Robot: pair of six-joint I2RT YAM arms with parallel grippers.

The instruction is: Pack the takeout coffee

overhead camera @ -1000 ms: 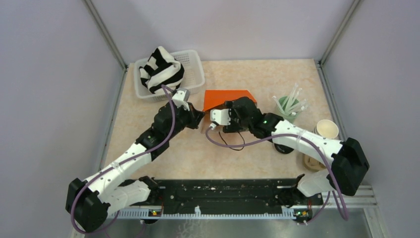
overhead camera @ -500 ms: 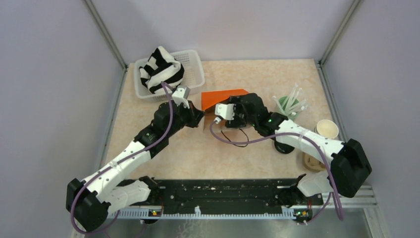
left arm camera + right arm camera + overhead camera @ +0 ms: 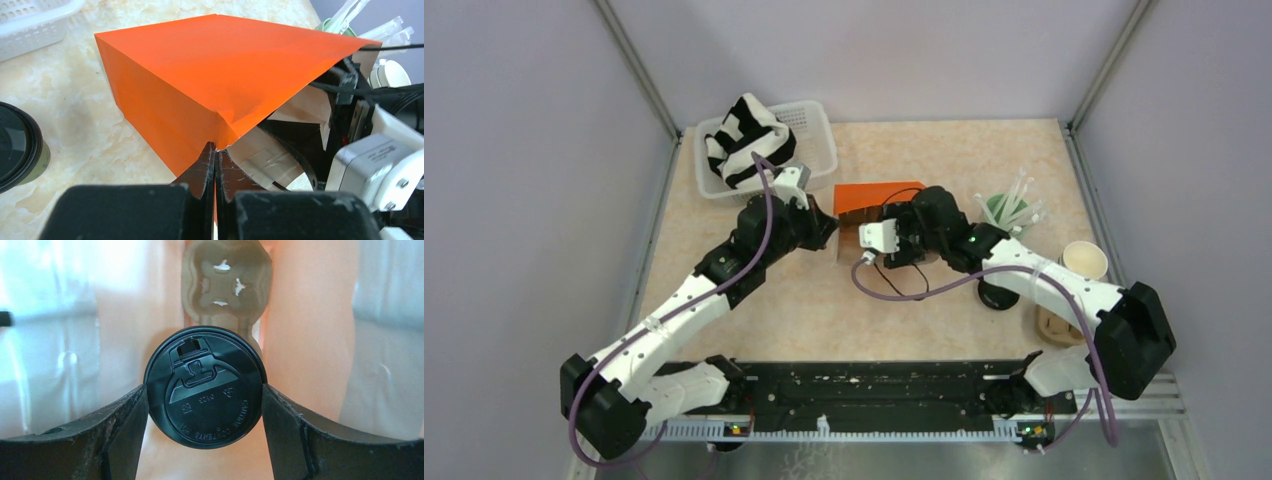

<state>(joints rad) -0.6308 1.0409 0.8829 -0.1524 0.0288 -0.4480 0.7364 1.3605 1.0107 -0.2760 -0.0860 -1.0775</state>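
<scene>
An orange paper bag [image 3: 879,192] [image 3: 200,75] lies on its side mid-table, its mouth facing the arms. My left gripper [image 3: 215,148] [image 3: 835,229] is shut on the bag's rim and holds the mouth up. My right gripper [image 3: 205,396] reaches inside the bag, its fingers pressed on both sides of a takeout coffee cup's black lid [image 3: 205,387]. A brown cardboard carrier [image 3: 227,285] lies deeper in the bag, beyond the cup. In the top view the right fingers are hidden by the bag. A second black-lidded green cup [image 3: 17,145] stands on the table beside the bag.
A white basket [image 3: 809,140] holding a black-and-white striped cloth [image 3: 749,140] sits at the back left. A mint tumbler of white straws [image 3: 1009,212], an open cream-lined cup [image 3: 1084,260] and a brown cardboard piece [image 3: 1054,325] stand at the right. A dark round object [image 3: 997,296] lies under the right arm.
My left gripper has lifted the bag's rim slightly toward the back, so the mouth stands taller. My right gripper is still in the bag with the cup.
</scene>
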